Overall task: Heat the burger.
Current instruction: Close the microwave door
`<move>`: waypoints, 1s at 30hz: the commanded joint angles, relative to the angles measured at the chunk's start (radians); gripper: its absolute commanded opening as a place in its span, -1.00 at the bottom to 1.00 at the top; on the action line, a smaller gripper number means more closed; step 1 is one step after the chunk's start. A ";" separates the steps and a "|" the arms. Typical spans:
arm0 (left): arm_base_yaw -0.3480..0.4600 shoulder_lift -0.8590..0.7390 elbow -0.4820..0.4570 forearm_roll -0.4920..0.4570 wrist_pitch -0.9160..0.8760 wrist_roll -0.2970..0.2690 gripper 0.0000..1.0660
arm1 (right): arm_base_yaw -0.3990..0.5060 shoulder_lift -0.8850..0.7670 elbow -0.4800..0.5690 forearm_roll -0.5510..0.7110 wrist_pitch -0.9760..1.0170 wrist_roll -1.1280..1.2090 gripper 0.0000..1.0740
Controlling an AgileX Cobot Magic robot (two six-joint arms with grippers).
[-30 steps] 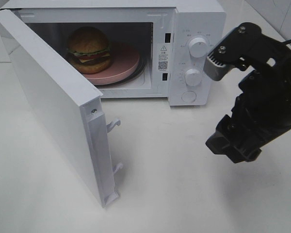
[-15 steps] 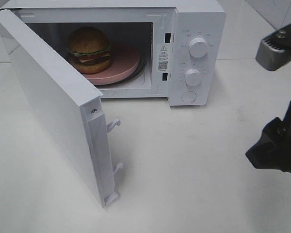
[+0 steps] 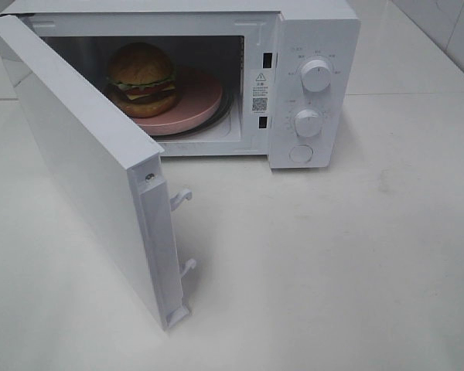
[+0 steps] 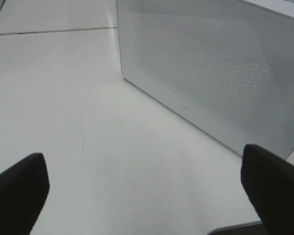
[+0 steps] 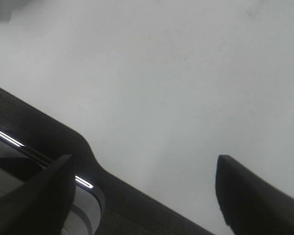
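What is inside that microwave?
A burger sits on a pink plate. The open door hides the near left part of the inside.

The left gripper (image 4: 142, 161) is matte black with blunt, rounded tips; the right gripper (image 5: 144, 161) black, tapering

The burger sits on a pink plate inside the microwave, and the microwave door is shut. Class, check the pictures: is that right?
Not quite. The door is not shut: it stands wide open, swung out toward the front left, as the exterior high view shows. The rest holds: the burger sits on the pink plate inside the microwave.
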 commanded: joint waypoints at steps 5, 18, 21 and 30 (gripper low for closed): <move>-0.003 -0.001 0.002 -0.002 -0.003 -0.001 0.88 | -0.150 -0.107 0.106 -0.002 0.006 0.011 0.42; -0.003 -0.001 0.002 -0.002 -0.003 -0.001 0.88 | -0.423 -0.414 0.151 0.007 0.000 -0.014 0.42; -0.003 -0.001 0.002 -0.002 -0.003 -0.001 0.88 | -0.463 -0.477 0.151 0.024 -0.002 -0.014 0.42; -0.003 -0.001 0.002 -0.002 -0.003 -0.001 0.88 | -0.550 -0.641 0.158 0.036 -0.010 -0.014 0.42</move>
